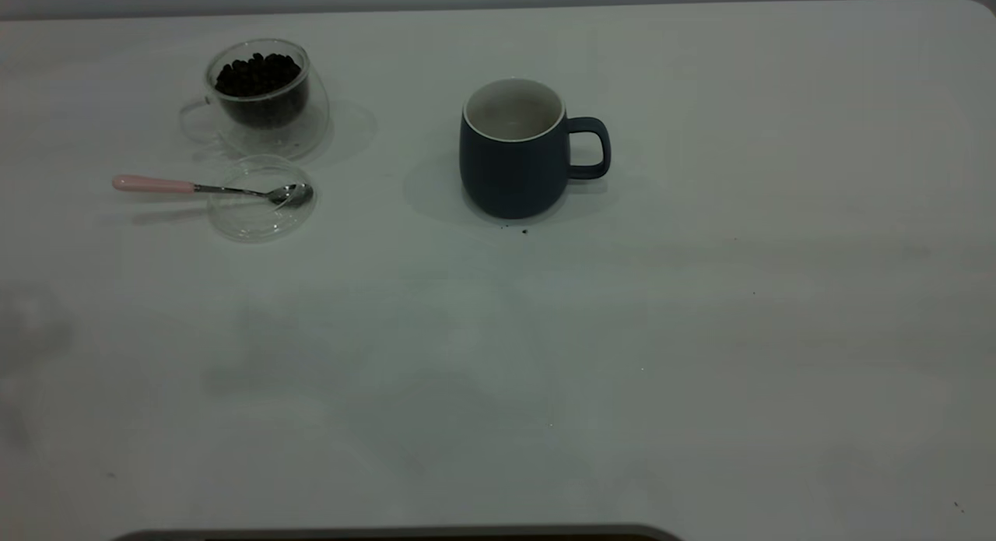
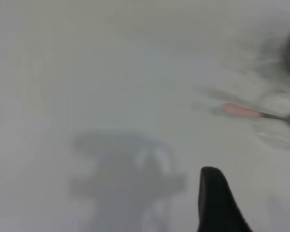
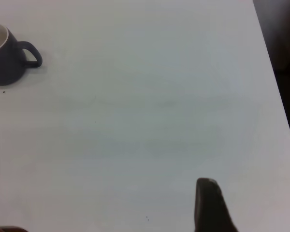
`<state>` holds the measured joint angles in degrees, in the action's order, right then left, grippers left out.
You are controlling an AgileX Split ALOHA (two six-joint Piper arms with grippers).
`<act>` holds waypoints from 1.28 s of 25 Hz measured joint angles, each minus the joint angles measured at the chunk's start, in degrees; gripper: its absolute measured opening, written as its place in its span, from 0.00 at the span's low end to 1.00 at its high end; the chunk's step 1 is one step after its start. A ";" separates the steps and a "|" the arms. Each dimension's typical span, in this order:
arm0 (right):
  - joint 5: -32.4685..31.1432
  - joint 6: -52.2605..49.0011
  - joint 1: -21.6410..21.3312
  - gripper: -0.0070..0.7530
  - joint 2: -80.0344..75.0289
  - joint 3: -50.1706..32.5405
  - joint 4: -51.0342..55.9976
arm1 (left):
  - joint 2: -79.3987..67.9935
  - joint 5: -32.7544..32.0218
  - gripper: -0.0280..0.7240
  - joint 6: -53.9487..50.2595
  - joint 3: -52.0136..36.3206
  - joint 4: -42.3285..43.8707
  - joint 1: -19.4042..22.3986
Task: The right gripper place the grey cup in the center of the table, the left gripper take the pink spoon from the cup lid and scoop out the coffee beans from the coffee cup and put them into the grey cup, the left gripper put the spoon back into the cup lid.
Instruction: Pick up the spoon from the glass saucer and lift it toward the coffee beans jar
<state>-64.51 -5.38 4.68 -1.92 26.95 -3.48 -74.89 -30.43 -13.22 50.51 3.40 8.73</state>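
The grey cup point(image 1: 513, 148) stood mid-worktop, empty, while the pink spoon point(image 1: 210, 187) lay across the cup lid point(image 1: 257, 222) and the left hand point(image 2: 253, 203), open and empty, hovered near it, scooping not yet done.

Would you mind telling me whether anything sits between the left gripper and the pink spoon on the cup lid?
Nothing visible does. In the left wrist view, only bare table lies between the left gripper and the pink spoon. The coffee cup stands behind the cup lid, and the grey cup is off to the side.
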 joint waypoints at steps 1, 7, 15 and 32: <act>0.00 0.00 0.00 0.61 0.00 0.00 0.00 | -2.84 -0.17 0.61 1.52 1.47 -1.19 1.19; 0.00 0.00 0.00 0.61 0.00 0.00 0.00 | -22.57 -0.70 0.59 18.65 9.89 -14.87 7.28; 0.00 0.00 0.00 0.61 0.00 0.00 0.00 | -40.87 -9.71 0.59 50.40 18.97 -40.07 15.96; 0.00 0.00 0.00 0.61 0.20 0.00 -0.05 | -59.01 -14.06 0.83 64.81 30.67 -48.10 17.51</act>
<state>-64.51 -5.38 4.68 -1.72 26.95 -3.53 -133.90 -44.49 51.59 81.18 -44.69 26.24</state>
